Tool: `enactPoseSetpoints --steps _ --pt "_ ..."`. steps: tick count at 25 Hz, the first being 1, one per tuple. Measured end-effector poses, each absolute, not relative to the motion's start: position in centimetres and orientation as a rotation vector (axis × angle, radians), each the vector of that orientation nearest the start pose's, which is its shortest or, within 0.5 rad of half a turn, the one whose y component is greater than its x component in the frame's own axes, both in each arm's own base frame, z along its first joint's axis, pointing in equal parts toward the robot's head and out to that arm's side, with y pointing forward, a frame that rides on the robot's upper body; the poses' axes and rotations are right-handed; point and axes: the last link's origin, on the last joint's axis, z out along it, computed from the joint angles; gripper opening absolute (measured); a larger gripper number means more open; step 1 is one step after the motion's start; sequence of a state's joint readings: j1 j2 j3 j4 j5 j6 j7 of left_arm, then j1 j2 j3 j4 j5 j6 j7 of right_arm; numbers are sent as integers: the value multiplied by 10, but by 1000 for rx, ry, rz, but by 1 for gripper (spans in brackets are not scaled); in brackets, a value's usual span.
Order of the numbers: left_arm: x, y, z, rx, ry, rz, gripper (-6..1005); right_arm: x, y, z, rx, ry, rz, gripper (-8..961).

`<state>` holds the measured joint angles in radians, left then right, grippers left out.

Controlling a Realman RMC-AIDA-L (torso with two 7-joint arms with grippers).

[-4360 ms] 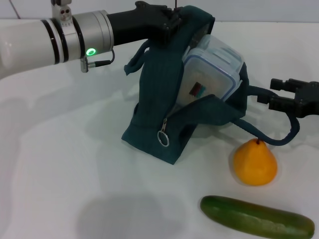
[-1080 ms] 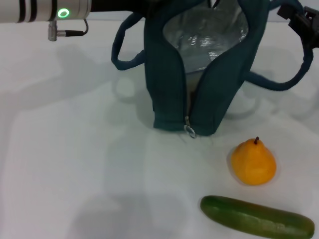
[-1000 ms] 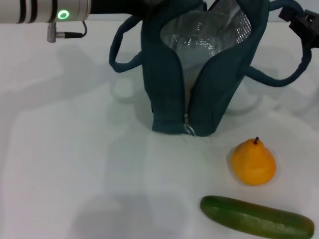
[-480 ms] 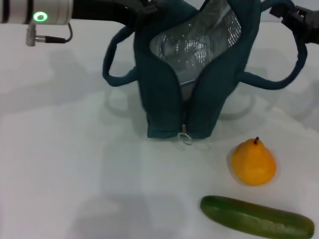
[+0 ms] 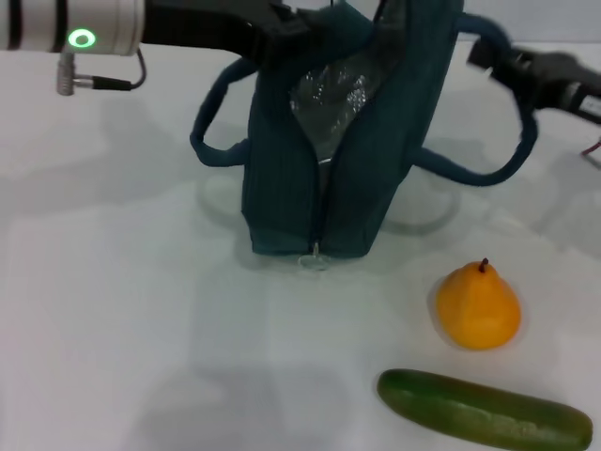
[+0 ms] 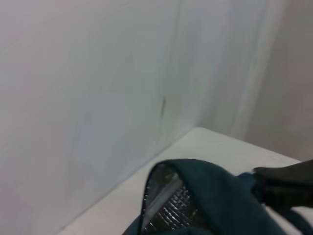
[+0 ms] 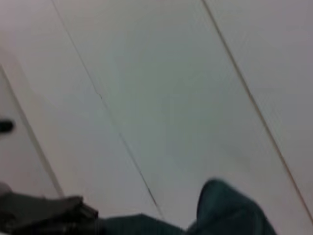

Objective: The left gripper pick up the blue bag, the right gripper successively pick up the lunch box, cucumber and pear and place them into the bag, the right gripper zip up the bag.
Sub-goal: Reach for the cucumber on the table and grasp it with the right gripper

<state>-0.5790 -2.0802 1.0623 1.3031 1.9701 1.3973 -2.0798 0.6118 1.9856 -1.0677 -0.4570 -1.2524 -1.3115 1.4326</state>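
The worktop [image 5: 113,319] was a plain white, matte surface that filled almost the whole head view, with soft grey shadows under the arms and round the bag. Behind it the wrist views showed pale, bare walls [image 6: 88,88] meeting at a corner, one with a thin dark mark, another [image 7: 161,88] crossed by faint straight seams.

The blue bag [image 5: 329,150] stood upright toward the far edge of the worktop, near its middle, its bottom resting on the surface. Its mouth gaped open down the near face, showing crinkled silver lining [image 5: 329,94]; the lunch box could not be made out inside. The zipper's ring pull [image 5: 314,254] hung at the bottom of the opening, just above the worktop. One loop handle drooped on the left side, the other on the right.

The left gripper [image 5: 272,21], on its silver wrist with the green light [image 5: 82,38], reached in from the far left corner and was clenched on the bag's top left rim, holding it up. The right gripper [image 5: 488,54] came in from the far right edge, at the bag's right handle where that loop rose highest, and was clenched on it.

The pear [image 5: 478,306] sat upright near the right edge, well in front of the bag. The cucumber [image 5: 484,410] lay flat along the near edge by the right corner, just in front of the pear and apart from it.
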Motion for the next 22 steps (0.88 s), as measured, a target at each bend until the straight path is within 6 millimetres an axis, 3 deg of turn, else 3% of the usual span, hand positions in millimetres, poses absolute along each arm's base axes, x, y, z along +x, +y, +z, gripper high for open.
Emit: enactPoseSetpoints --steps 5,10,22 --pt "-116 379 48 -2740 -531 -517 79 209 380 9 -2489 807 1166 52" --pt "-106 378 54 -2736 -497 -558 79 196 368 22 -2572 772 1295 52" --pt "-95 371 62 -2740 -444 -555 79 195 360 41 -2656 808 1359 51"
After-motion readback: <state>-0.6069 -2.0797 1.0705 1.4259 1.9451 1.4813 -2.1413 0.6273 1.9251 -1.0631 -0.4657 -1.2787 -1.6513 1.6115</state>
